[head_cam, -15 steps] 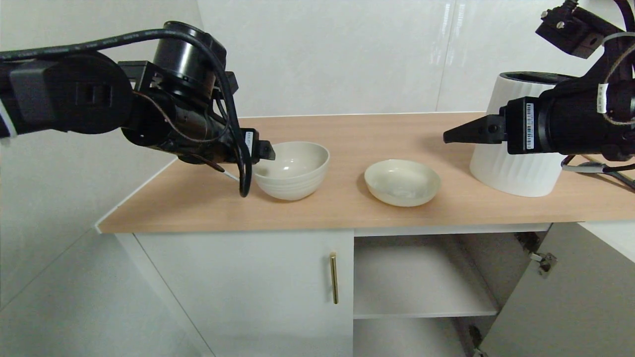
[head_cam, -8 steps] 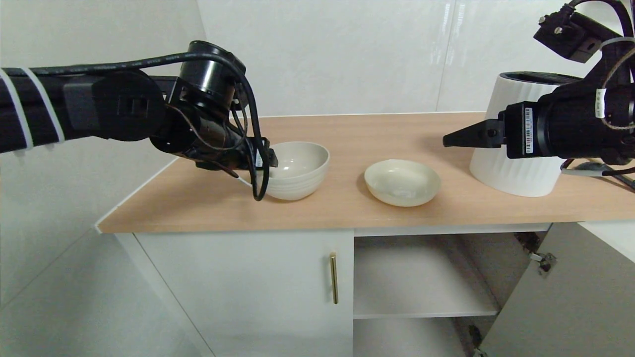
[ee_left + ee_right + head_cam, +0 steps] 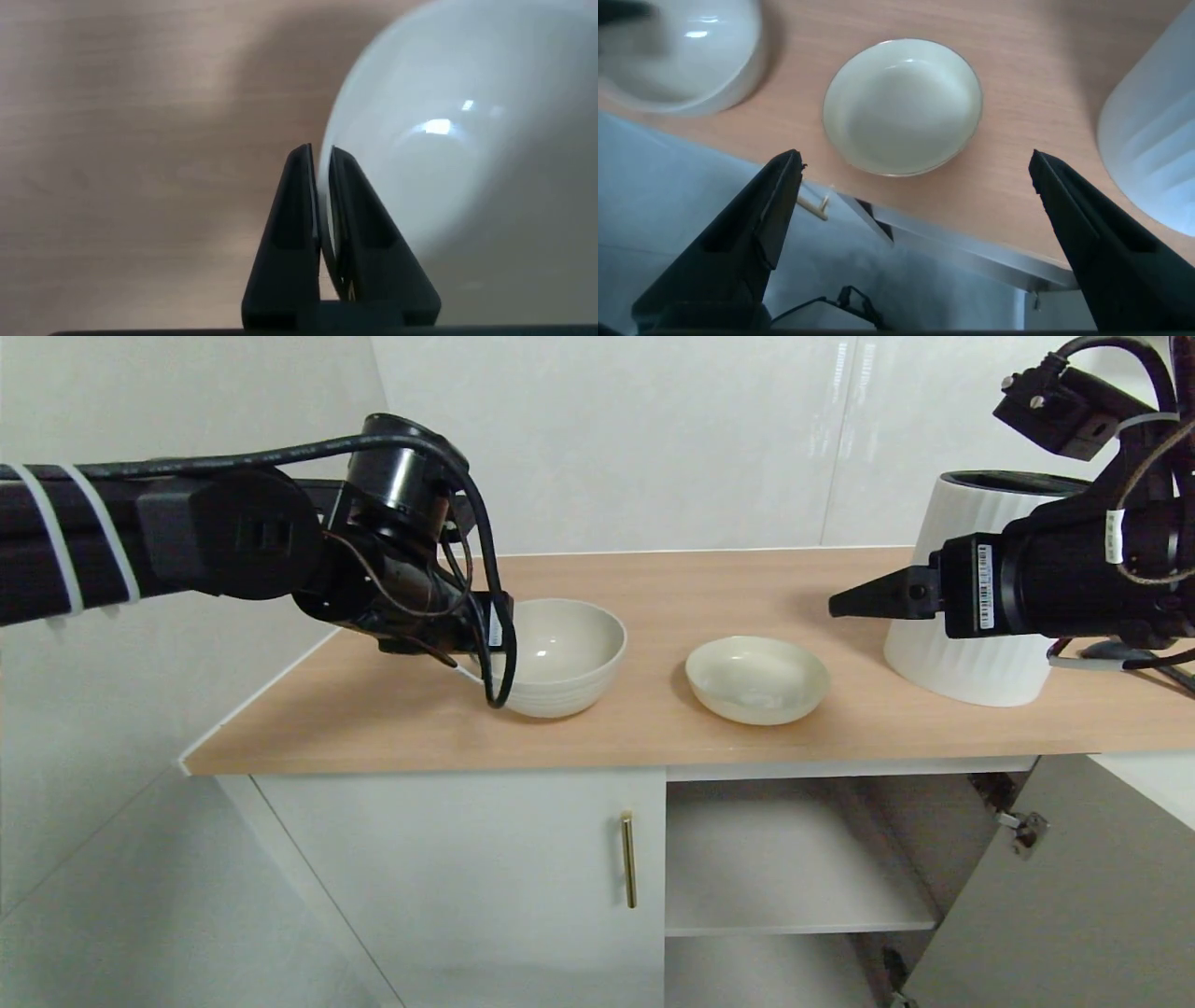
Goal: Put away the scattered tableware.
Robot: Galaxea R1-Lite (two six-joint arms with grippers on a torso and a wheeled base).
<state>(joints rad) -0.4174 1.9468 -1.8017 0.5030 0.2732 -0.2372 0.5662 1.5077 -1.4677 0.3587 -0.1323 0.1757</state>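
Over the last second the left arm pushes in from the left end of the worktop [image 3: 373,719], and its left gripper [image 3: 499,621] goes from hovering at the lip of the deep bowl [image 3: 569,658] to clamping it. In the left wrist view the two fingers [image 3: 301,201] are pinched tight with the thin edge of the bowl's rim between them, on the side facing the worktop's left end. The bowl has nudged a little toward the middle of the worktop and its rim sits a touch higher, so I judge the grasp is made and the lift is just starting; whether its base has left the wood I cannot tell. It stands in the left half of the worktop, nearer the front edge than the back. The shallow bowl [image 3: 758,679] has not moved and waits near the front edge at about the middle, well apart from the deep one. The right gripper [image 3: 845,600] has barely drifted; it hangs above the worktop beside the white ribbed container [image 3: 971,653], its fingers [image 3: 747,243] spread wide and empty. The open cupboard shelf [image 3: 794,868] below looks like the destination.
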